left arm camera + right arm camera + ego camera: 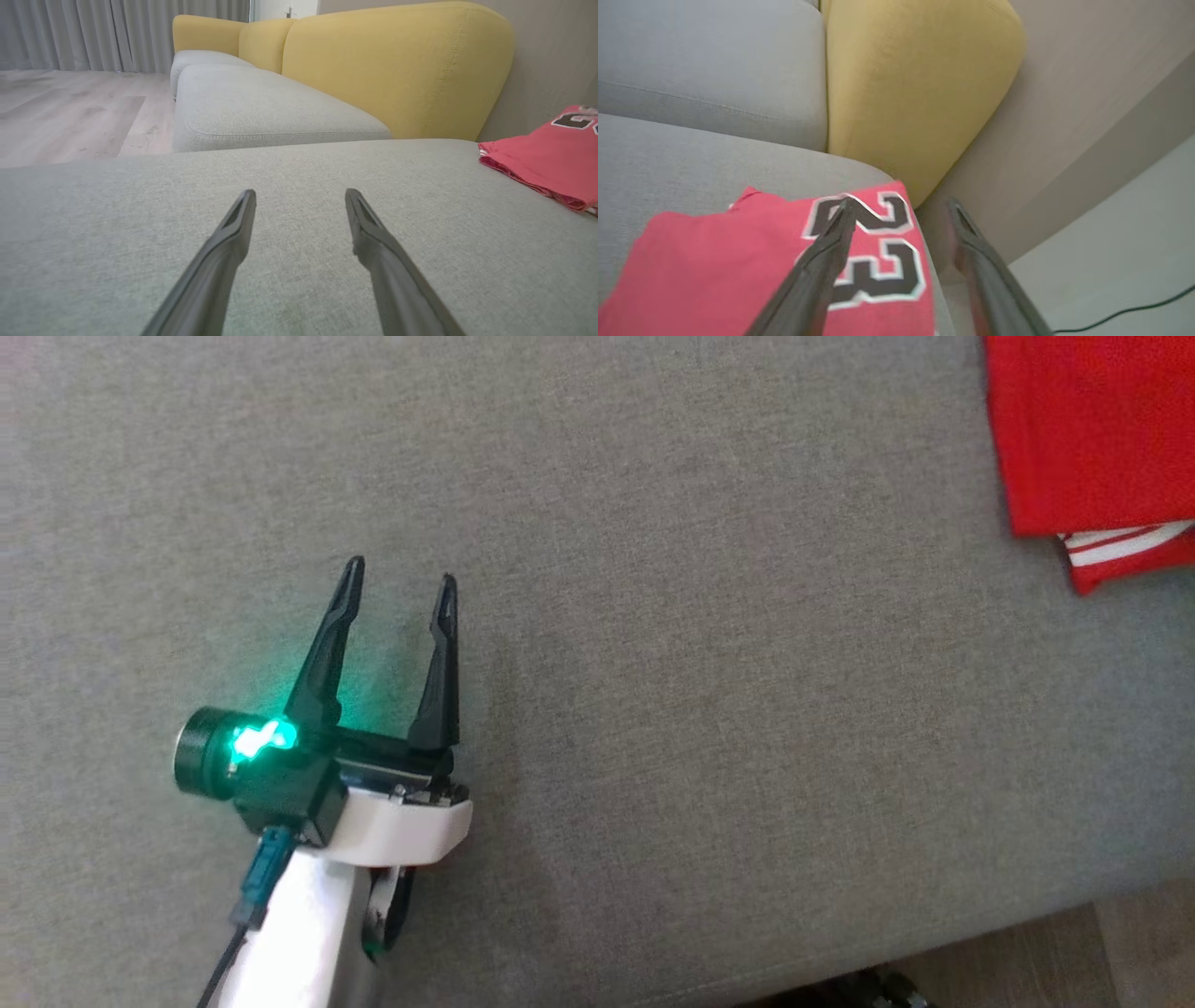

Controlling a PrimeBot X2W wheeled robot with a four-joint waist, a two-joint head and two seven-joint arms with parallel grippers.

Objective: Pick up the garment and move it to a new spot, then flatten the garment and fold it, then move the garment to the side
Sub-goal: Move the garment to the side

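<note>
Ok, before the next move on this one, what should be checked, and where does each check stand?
1. Garment folded: ok, it lies in flat layers with the number on top.
2. Garment set to the side of the grey cushion: ok, it lies at the far right.
3. Right gripper holds nothing: ok, fingers apart, no cloth pinched.
4. Left gripper free: ok, open over bare cushion.
5. Garment wholly on the cushion: cannot tell, its edges run out of frame.
</note>
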